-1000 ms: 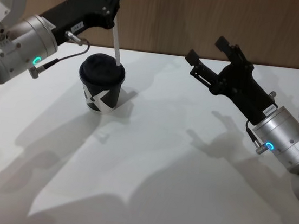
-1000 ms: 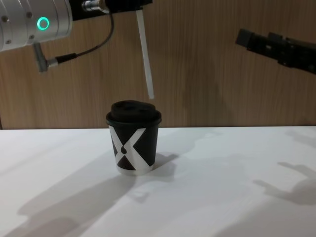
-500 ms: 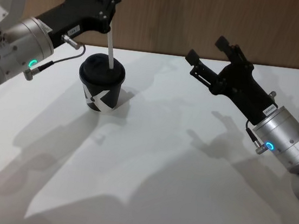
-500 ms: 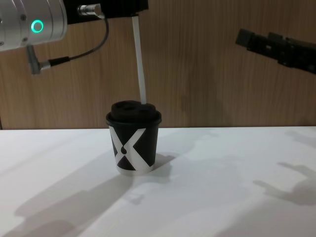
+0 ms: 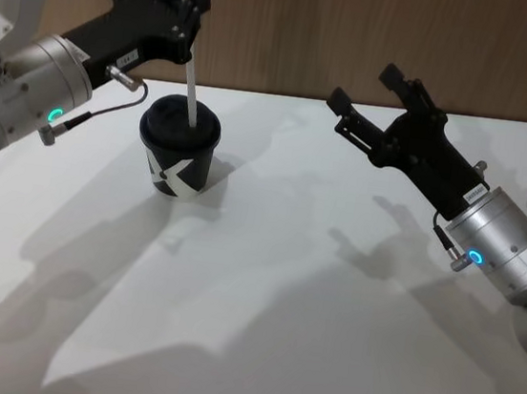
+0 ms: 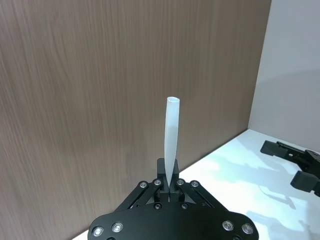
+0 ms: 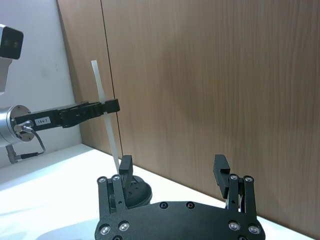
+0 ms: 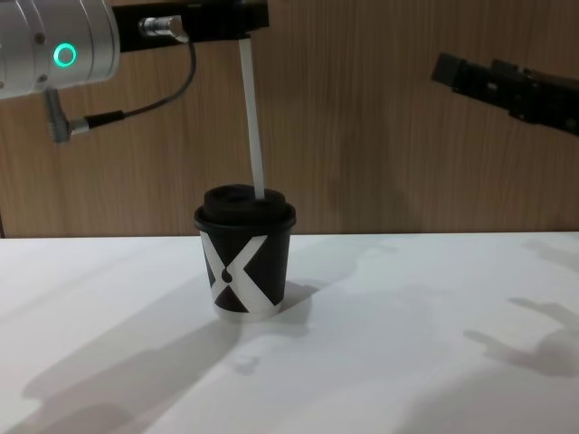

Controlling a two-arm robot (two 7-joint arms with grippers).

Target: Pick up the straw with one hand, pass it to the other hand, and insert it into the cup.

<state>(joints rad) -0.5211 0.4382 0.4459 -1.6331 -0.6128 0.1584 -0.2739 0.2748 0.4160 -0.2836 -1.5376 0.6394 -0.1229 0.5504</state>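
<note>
- The straw (image 8: 252, 117) is clenched near its upper part by the left gripper (image 5: 191, 15), so its lower end is kept free to enter the lid of the cup (image 8: 244, 262).
- It is held nearly upright, its tip at the lid.
- The right gripper (image 5: 368, 93) is held well apart, jaws spread and empty.
</note>
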